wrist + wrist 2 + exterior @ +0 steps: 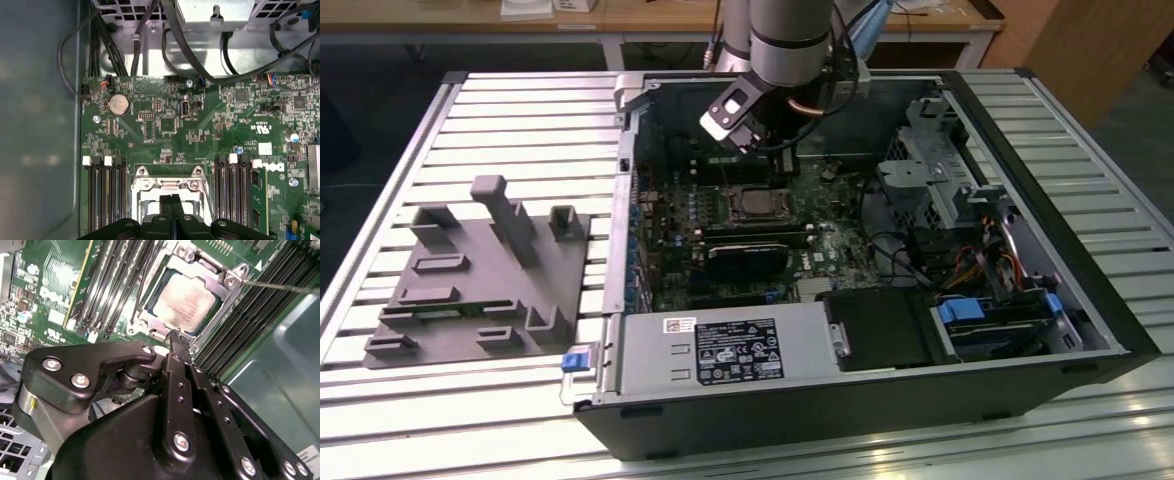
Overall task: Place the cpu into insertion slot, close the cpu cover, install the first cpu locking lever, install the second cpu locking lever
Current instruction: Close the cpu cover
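Observation:
The cpu (187, 301), a dull silver square, lies in the insertion slot (754, 205) on the green board. The cpu cover (226, 284), a silvery frame, lies flat around the chip's top. From the cover's corner a thin metal locking lever (280, 286) sticks out over the black memory slots. My gripper (175, 335) hangs just above the socket's edge, its two black fingers pressed together and holding nothing. In the first wrist view the gripper (171, 200) stands over the cover (142, 184). In the exterior view the gripper (778, 158) is just behind the socket.
The open black computer case (1067, 300) lies on a slatted metal table (520, 110). A memory module sits in front of the socket, with cables and drive bays (947, 170) at the exterior view's right. A grey fixture (480, 275) stands at its left.

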Available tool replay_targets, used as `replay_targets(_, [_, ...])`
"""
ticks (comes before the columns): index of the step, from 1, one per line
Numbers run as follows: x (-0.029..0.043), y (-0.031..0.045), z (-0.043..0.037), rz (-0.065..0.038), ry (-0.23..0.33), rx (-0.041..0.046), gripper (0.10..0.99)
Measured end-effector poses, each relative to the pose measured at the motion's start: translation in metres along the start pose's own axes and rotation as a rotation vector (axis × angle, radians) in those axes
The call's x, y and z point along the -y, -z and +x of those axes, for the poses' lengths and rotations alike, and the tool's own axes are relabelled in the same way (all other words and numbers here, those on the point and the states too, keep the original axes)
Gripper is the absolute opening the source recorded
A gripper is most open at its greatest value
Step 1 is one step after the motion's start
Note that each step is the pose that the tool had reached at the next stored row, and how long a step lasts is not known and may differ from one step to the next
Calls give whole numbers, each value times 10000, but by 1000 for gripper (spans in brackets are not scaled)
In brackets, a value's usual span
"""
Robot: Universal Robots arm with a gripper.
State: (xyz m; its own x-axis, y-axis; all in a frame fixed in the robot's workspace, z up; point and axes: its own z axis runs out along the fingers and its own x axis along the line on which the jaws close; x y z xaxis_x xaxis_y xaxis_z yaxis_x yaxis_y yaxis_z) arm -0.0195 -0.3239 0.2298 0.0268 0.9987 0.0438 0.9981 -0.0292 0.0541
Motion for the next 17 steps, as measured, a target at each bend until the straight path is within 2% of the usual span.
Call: replay_targets(17, [192,-48,-9,0,0,1,106])
